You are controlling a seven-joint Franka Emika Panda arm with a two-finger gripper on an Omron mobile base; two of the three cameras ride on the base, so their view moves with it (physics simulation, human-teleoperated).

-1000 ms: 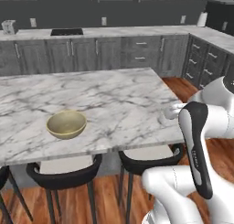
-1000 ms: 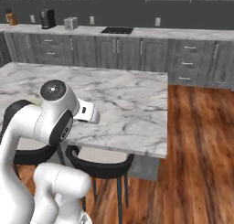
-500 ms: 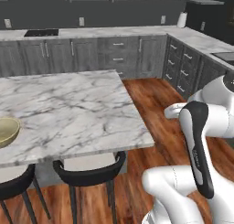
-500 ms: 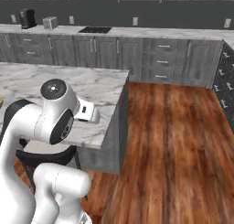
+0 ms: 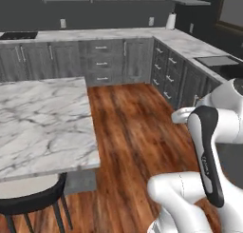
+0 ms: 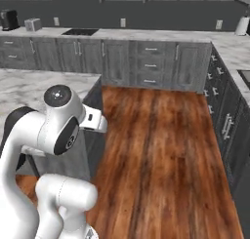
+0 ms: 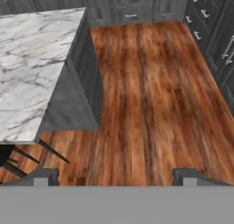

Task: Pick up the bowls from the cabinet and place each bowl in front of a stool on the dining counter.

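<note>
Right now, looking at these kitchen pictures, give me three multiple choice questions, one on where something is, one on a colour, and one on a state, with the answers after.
1. In the left base view, where is the dining counter?
A. left side of the picture
B. right side
C. on the far wall

2. What colour is the floor?
A. white tile
B. reddish-brown wood
C. black

3. How is the end effector?
A. shut on a bowl
B. shut, holding nothing
C. open, holding nothing

Answers:
1. A: the marble slab lies at the left, with a stool under its near edge.
2. B: warm brown planks run between the counter and the base cabinets.
3. C: in the hand view the fingertips stand far apart, with bare floor between them.
</note>
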